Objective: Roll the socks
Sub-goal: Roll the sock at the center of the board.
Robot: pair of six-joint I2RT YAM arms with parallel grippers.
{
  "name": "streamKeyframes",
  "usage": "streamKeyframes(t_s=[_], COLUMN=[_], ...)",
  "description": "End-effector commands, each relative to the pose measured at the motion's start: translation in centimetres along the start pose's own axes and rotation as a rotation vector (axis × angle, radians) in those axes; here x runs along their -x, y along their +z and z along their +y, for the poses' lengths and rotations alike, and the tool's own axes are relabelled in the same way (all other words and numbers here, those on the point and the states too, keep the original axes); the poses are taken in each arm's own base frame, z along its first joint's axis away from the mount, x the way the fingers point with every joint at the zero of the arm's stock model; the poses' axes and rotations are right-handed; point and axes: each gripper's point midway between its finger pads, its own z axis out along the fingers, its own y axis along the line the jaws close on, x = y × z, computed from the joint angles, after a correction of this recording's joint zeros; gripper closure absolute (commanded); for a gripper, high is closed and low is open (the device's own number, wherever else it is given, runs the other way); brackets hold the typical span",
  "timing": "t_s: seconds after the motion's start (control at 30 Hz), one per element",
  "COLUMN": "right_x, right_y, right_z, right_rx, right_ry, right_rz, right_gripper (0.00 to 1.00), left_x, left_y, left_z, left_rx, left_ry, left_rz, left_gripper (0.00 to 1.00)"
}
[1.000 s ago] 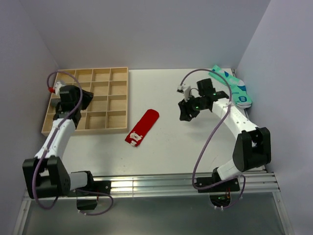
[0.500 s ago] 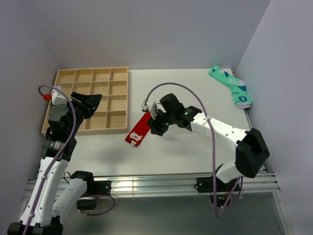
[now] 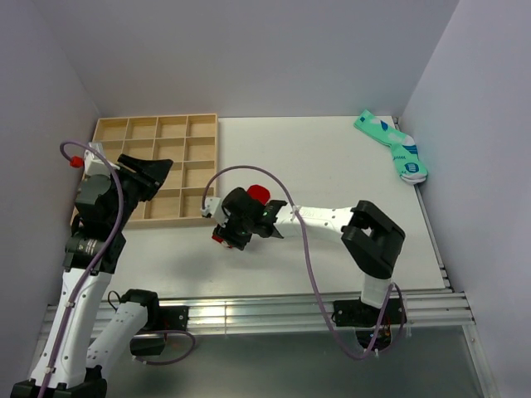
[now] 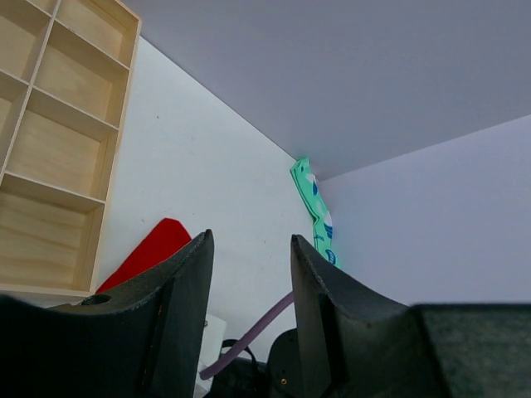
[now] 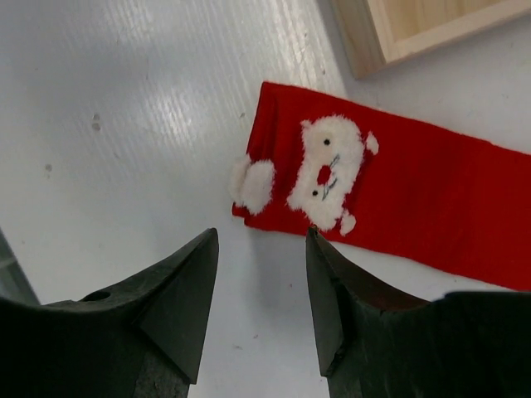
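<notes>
A: Right hand [image 5: 259, 242] first. Fingers spread wide, nothing between them, only bare table [image 5: 124, 124] showing through the gap.

B: Open and empty, agreed. And just past the fingertips lies the red sock [image 5: 431, 199], flat on the table, its marked end closest to the hand.

A: Look at that white marking [image 5: 328, 176]: a fuzzy bearded face with a red nose, and a white tuft beside it. One fingertip sits level with the sock's edge. Touching or not, I can't tell.

B: From above, the right arm [image 3: 323, 217] stretches across the table toward the left, and the hand covers the sock's middle. One red end pokes out beyond it, with a sliver on the near side.

A: The corner of the wooden tray [image 3: 158, 141] sits just beside that marked end.

B: Over to the left hand [image 4: 249, 249]. Fingers apart there too, gripping nothing.

A: It hangs raised over the tray, apart from the sock. Its own camera looks out across the compartments, with the red sock in view beyond them.

B: Far out in the back right corner of the table lie the mint-green socks [image 3: 394, 145], close against the wall, well apart from both hands.
</notes>
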Motion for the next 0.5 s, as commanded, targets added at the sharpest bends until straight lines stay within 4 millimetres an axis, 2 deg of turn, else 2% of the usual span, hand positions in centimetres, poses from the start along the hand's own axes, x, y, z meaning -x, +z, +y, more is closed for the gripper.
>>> streamKeyframes(t_s=[0.0, 0.33, 0.47], right_x=[4.0, 4.6, 3.8], right_y=[0.4, 3.2, 4.3], right_z=[-0.9, 0.5, 0.6], right_rx=[-0.073, -0.073, -0.075], right_ry=[0.000, -0.015, -0.018], right_rz=[-0.096, -0.066, -0.041], right_gripper=[0.46, 0.46, 0.46], left_x=[1.0, 0.7, 0.4], left_y=[-0.9, -0.3, -0.2], left_z=[-2.2, -1.8, -1.7], left_rx=[-0.064, -0.059, -0.061], left_ry=[0.035, 0.045, 0.048], left_rz=[-0.015, -0.004, 0.004], left_gripper=[0.52, 0.52, 0.52])
